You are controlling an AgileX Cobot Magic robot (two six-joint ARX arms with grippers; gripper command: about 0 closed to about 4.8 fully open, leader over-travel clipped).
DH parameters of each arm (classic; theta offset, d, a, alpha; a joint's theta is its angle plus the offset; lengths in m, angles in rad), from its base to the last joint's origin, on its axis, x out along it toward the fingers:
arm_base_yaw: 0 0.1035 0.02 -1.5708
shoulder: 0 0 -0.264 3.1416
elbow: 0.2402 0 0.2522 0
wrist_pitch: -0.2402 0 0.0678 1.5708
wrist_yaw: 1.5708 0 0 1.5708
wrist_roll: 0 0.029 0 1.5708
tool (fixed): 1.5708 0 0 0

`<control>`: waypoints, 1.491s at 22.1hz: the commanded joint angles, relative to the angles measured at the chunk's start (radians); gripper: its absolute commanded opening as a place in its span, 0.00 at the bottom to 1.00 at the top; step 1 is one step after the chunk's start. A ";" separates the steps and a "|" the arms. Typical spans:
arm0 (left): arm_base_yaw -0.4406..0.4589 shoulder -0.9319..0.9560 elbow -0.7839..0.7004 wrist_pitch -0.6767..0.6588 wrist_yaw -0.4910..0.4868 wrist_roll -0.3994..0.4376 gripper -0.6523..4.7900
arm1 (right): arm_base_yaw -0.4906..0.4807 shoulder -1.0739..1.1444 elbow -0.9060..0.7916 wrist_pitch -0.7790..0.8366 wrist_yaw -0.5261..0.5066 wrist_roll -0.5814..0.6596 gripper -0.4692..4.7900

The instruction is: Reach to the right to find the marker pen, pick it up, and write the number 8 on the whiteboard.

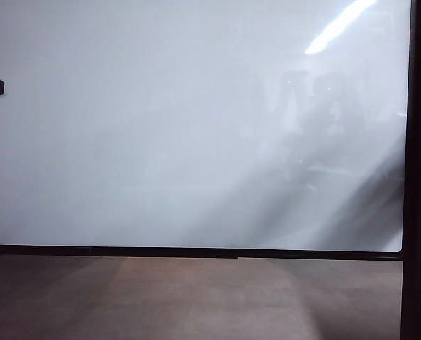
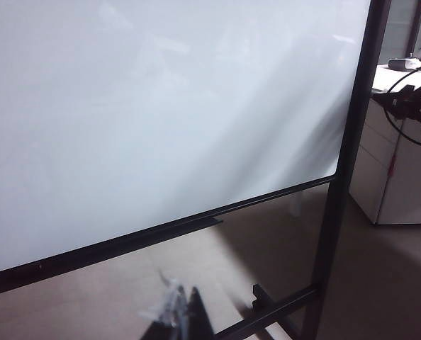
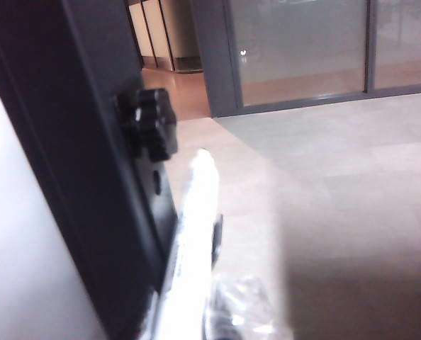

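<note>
step: the pick-up, I reckon. No number 8 anywhere on the whiteboard [image 1: 196,127], so the writing hasn't started.
right gripper: the right gripper [image 3: 221,322] is off past the board's right edge, just beside the black frame post [image 3: 76,177] and its knob [image 3: 152,124]. It's all blur and glare, so I honestly can't tell if the jaws are apart or clamped.
marker pen: not sure. A pale stick [image 3: 195,241] pokes out from that gripper, but it's washed out. Could be the pen, could be a finger.
left gripper: the left gripper [image 2: 171,312] points level at the board, well above its bottom rail [image 2: 125,244], nothing in it that I can see. It's closed.
next move: probably get a firm hold on the pen, then swing round the post to the white face.
in the way: that post and knob sit right next to the gripper, so clipping them looks like the main risk.
other stuff: white cabinet [image 2: 402,177] with cables [image 2: 409,106] off to the side, glass doors [image 3: 302,49] behind.
</note>
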 commanded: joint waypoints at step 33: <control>0.601 0.001 0.001 -0.088 -0.003 0.000 0.11 | 0.328 -1.217 0.025 -0.865 0.229 0.073 0.08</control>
